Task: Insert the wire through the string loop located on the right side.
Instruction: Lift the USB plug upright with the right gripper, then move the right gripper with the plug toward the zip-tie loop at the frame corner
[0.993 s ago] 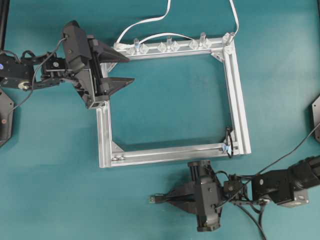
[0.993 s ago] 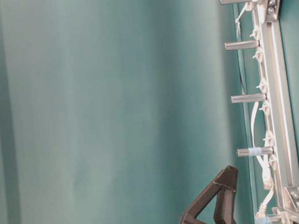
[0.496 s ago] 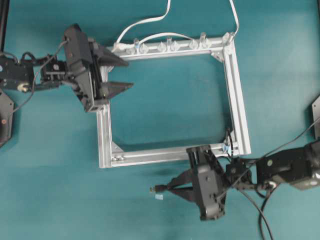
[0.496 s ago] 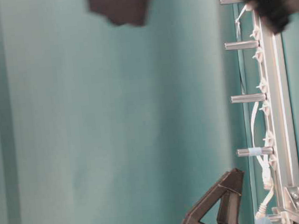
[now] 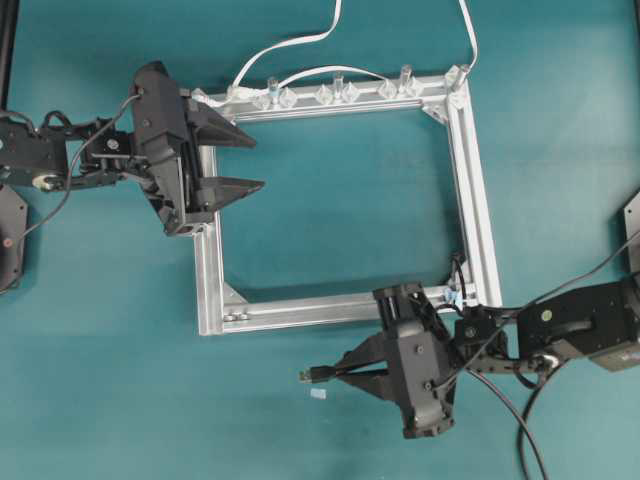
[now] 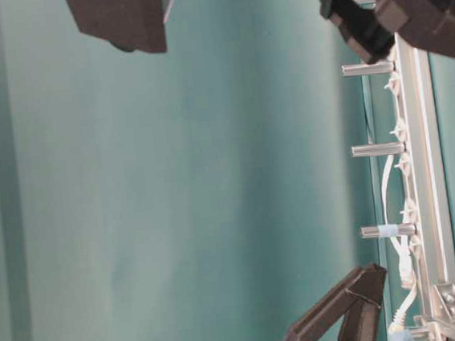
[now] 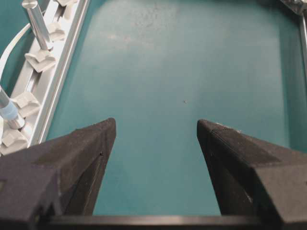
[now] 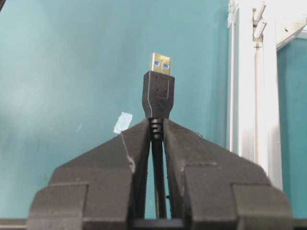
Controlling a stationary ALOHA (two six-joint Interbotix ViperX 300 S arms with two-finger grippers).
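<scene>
The wire is a thin black cable ending in a black USB plug [image 8: 158, 88] with a metal tip. My right gripper [image 8: 157, 125] is shut on the cable just behind the plug. In the overhead view the plug [image 5: 312, 375] points left, below the frame's bottom rail, with the right gripper [image 5: 336, 373] behind it. The string loop [image 5: 458, 283] stands dark and tiny at the frame's lower right corner, to the right of the gripper body and apart from the plug. My left gripper [image 5: 258, 162] hangs open and empty over the frame's upper left corner; its jaws [image 7: 156, 127] show only teal table between them.
The square aluminium frame [image 5: 470, 180] lies mid-table, with clear clips and upright posts [image 5: 338, 88] along its top rail. White flat cables [image 5: 290, 45] run off the top edge. A pale tape scrap [image 5: 318, 393] lies near the plug. The right arm's black cables [image 5: 520, 420] trail at the lower right.
The right gripper, still holding the wire, has moved up toward the frame's bottom rail. The left gripper has barely moved and stayed open.
</scene>
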